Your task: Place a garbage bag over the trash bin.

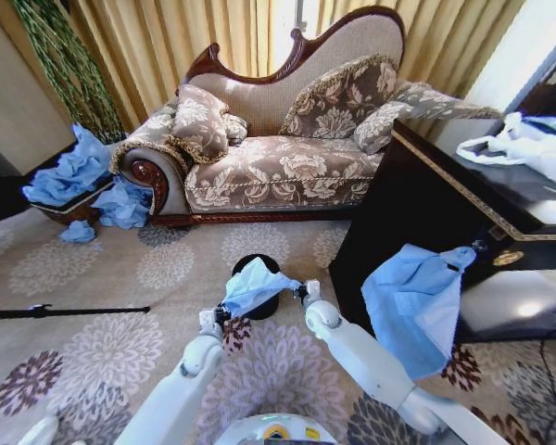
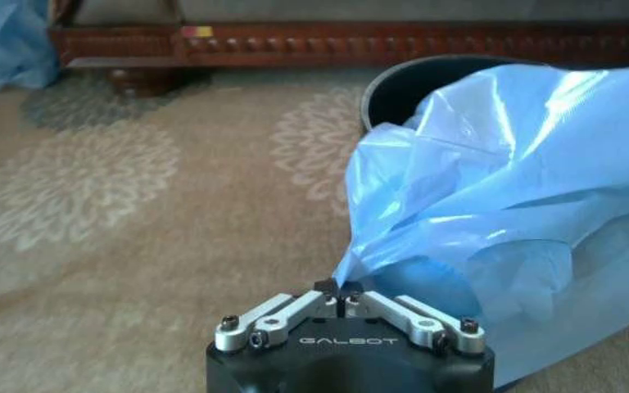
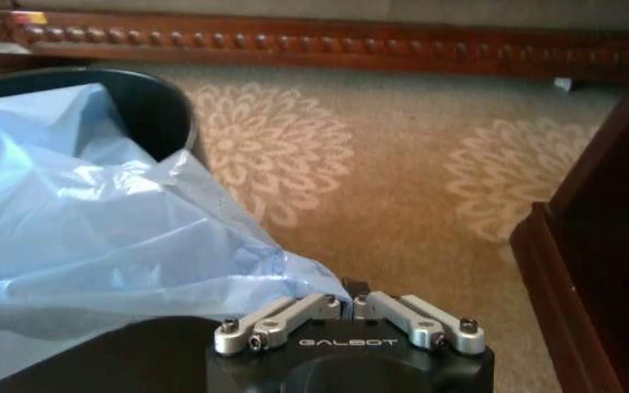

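over trash bin (image 1: 259, 304): both pincers pinch garbage bag (image 1: 253, 284).

The head camera is looking forward and down from high up, taking in the patterned carpet (image 1: 120, 278), the floral sofa with its carved wooden frame (image 1: 278, 167) and both white arms. Each wrist camera is sitting low and close behind its own gripper, facing the sofa's base. All three views are sharing the thin light blue translucent plastic garbage bag (image 1: 255, 286) (image 2: 500, 213) (image 3: 85, 221) and the small black cylindrical trash bin (image 1: 259, 306) (image 2: 402, 90) (image 3: 161, 115).
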Motion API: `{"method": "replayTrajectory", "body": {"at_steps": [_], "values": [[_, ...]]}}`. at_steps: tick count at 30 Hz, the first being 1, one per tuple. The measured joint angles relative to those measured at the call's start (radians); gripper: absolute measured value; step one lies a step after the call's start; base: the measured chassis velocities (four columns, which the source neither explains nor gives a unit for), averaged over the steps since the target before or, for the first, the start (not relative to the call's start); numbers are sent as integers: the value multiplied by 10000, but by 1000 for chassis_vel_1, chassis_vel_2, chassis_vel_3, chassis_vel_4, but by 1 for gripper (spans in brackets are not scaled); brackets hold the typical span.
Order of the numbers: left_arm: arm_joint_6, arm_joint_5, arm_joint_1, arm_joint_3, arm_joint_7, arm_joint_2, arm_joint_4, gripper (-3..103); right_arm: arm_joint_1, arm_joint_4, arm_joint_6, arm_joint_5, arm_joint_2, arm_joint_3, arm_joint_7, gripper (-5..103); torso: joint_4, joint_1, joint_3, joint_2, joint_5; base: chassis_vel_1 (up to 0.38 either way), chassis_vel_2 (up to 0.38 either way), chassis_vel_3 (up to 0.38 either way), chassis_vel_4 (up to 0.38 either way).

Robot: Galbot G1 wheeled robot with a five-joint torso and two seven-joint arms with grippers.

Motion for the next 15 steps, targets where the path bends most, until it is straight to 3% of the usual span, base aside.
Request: {"method": "replayTrajectory", "body": {"at_steps": [5,12,15], "values": [[-773,766,-254,296,257,-288,664,0,97,-637,743,-437,215,306,-613,0,1,0,0,0,1,0,0,0,0],[-1312,1270,-566,233,373,-474,1276,0,396,-1398,1493,-791,552,451,-1631,0,2,0,0,0,0,0,0,0,0],[-1574,1593,-745,51,402,-525,1620,0,596,-2108,1981,-1044,1040,579,-2176,0,3,0,1,0,0,0,0,0,0]]}}
